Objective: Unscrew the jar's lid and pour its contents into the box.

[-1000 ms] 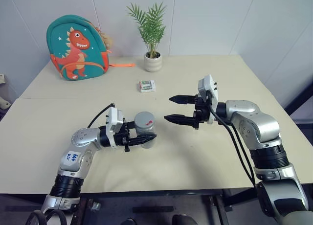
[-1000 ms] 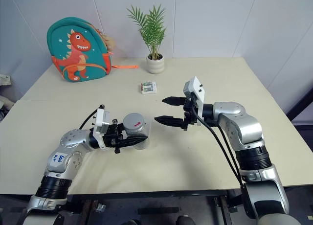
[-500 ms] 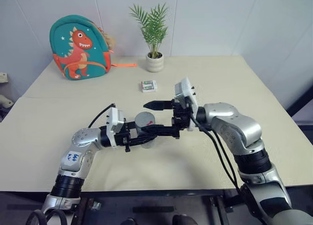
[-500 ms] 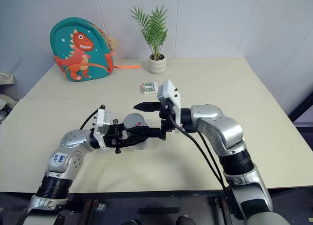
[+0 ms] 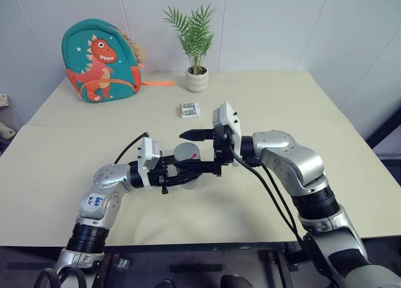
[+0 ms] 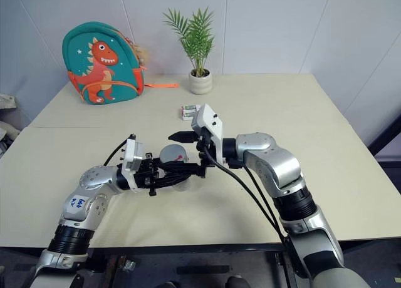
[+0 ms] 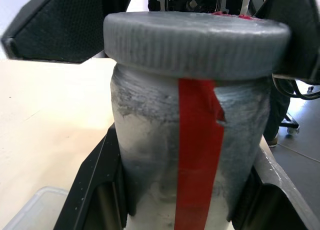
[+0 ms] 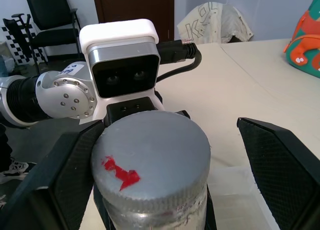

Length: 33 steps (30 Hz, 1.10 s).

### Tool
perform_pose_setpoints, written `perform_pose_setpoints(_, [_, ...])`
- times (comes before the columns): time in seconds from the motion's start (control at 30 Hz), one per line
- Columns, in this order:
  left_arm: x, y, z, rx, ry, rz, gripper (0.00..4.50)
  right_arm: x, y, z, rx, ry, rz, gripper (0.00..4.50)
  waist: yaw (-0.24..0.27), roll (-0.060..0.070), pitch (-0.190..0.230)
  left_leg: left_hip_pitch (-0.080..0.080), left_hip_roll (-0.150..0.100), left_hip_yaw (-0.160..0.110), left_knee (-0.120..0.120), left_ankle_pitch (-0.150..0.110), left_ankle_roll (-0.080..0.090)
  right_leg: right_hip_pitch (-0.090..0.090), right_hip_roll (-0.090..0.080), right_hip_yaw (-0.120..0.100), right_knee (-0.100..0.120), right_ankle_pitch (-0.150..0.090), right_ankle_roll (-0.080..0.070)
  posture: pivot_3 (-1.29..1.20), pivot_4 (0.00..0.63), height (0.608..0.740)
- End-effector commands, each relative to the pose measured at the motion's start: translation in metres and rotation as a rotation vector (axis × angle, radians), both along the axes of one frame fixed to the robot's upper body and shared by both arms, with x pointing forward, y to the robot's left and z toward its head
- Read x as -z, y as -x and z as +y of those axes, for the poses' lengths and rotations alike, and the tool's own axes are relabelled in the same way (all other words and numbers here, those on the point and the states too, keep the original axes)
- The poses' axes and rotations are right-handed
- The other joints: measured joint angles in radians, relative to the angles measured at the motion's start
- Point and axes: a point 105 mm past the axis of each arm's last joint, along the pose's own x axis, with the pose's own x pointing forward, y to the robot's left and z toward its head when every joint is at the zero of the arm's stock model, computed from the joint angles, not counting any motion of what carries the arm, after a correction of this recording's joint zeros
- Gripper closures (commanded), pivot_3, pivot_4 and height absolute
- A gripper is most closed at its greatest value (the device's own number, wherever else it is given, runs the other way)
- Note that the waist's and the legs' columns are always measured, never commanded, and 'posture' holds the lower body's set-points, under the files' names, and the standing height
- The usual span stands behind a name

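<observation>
Over the near middle of the cream table (image 5: pixel 301 100), the jar (image 5: pixel 186 164) is held upright and clamped around its body by the left gripper (image 5: pixel 188 175), whose black fingers (image 7: pixel 92 190) are pressed against both sides. On top of the jar sits the lid (image 8: pixel 150 145), marked with a red patch. The right gripper (image 5: pixel 193 153) is held spread wide, one finger behind the lid and one in front; from the head views contact cannot be judged, while a gap on only the right side is seen in the right wrist view. Under the jar, a corner of the clear box (image 7: pixel 35 210) is glimpsed. Farther back, a small packet (image 5: pixel 189 109), a potted plant (image 5: pixel 196 41) and a dinosaur backpack (image 5: pixel 99 61) are set.
</observation>
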Motion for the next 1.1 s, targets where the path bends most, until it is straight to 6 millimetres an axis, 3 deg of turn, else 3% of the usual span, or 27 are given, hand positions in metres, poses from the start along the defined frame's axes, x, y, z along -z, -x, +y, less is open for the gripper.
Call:
perform_pose_setpoints(0.03, [-0.009, 0.003, 0.0, 0.018, 0.006, -0.041, 2.52, -0.021, -0.006, -0.032, 0.06, -0.047, -0.053, 0.04, 0.0, 0.0, 0.0, 0.0, 0.0, 0.0, 0.0, 0.0, 0.0, 0.0, 0.0, 0.0, 0.0, 0.0, 0.0, 0.0, 0.15, 0.74])
perform_pose_setpoints(0.3, [-0.008, 0.004, 0.001, 0.018, 0.012, -0.039, 2.52, -0.017, -0.007, -0.06, 0.076, -0.017, -0.019, 0.04, -0.004, 0.0, 0.0, 0.0, 0.0, 0.0, 0.0, 0.0, 0.0, 0.0, 0.0, 0.0, 0.0, 0.0, 0.0, 0.0, 0.15, 0.74])
perform_pose_setpoints(0.43, [-0.009, 0.004, 0.002, 0.014, 0.011, -0.04, 2.52, -0.018, -0.002, -0.063, 0.044, -0.017, -0.002, 0.04, -0.003, 0.0, 0.0, 0.0, 0.001, 0.0, 0.0, 0.0, 0.0, 0.0, 0.001, 0.0, 0.0, 0.0, 0.0, 0.0, 0.15, 0.74])
perform_pose_setpoints(0.57, [-0.008, 0.003, 0.002, 0.01, 0.01, -0.04, 2.52, -0.022, 0.012, -0.046, -0.038, -0.048, 0.008, 0.04, -0.001, 0.0, 0.0, 0.0, 0.0, 0.0, 0.0, 0.0, 0.0, 0.0, 0.001, 0.0, 0.0, 0.0, 0.0, 0.0, 0.15, 0.74])
perform_pose_setpoints(0.73, [-0.007, 0.003, 0.001, 0.011, 0.011, -0.037, 2.52, -0.028, 0.012, -0.013, -0.032, -0.089, -0.015, 0.04, -0.003, 0.0, 0.0, 0.0, 0.001, 0.0, 0.0, 0.0, 0.0, 0.0, 0.001, 0.0, 0.001, 0.0, 0.0, 0.0, 0.15, 0.74])
perform_pose_setpoints(1.1, [-0.008, 0.004, -0.001, 0.014, 0.016, -0.038, 2.52, -0.018, 0.012, 0.01, -0.032, -0.029, -0.037, 0.04, -0.002, 0.0, 0.0, 0.0, 0.0, 0.0, 0.0, 0.0, 0.0, 0.0, 0.0, 0.0, 0.0, 0.0, 0.0, 0.0, 0.15, 0.74])
